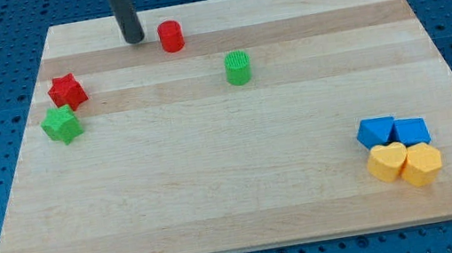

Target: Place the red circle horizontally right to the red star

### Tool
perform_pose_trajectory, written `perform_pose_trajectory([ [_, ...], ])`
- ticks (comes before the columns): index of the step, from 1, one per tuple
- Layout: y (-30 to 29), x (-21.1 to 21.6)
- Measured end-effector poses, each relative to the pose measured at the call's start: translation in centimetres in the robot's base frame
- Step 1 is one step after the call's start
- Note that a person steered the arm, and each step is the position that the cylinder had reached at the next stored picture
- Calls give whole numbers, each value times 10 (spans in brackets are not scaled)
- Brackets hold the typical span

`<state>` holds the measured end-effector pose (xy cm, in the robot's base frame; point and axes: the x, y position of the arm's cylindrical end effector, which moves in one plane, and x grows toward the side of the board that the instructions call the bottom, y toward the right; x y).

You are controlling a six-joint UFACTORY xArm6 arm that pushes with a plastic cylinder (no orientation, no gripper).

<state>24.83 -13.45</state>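
Note:
The red circle stands near the top of the wooden board, left of centre. The red star lies at the view's left, lower than the circle and well to its left. My tip rests on the board just left of the red circle, with a small gap between them, and up and to the right of the red star.
A green star touches the red star from below. A green circle stands lower right of the red circle. Two blue blocks and two yellow blocks cluster at the bottom right.

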Motion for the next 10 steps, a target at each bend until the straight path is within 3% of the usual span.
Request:
perform_pose_trajectory([
  [2,59,-7],
  [5,102,14],
  [10,14,71],
])
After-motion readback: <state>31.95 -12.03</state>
